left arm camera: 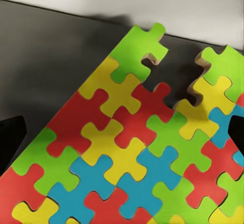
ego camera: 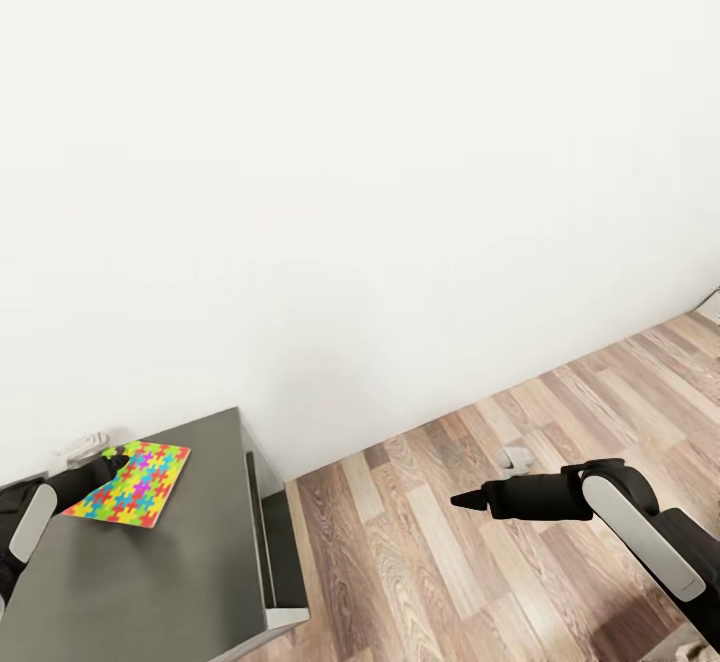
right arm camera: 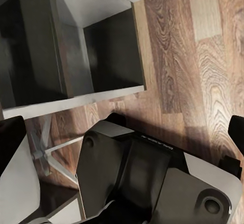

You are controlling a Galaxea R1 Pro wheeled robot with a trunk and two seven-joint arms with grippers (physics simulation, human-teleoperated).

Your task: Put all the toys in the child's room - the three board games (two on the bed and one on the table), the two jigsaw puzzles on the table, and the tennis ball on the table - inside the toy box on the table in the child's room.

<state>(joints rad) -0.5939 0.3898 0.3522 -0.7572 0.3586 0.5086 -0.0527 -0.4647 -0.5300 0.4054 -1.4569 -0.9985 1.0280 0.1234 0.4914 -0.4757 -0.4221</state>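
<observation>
Left gripper (ego camera: 112,462) reaches low over jigsaw puzzle (ego camera: 130,483).

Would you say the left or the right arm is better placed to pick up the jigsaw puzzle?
Left: its left gripper is at the jigsaw puzzle on the table; the right gripper hangs over the floor.

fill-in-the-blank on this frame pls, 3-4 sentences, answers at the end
1. The jigsaw puzzle lies on the dark-grey ____.
2. The floor under the right arm is made of ____ planks.
3. The ____ gripper is at the puzzle's edge.
4. The right gripper hangs over the ____, holding nothing.

Missing words: table top; wood; left; floor
</observation>
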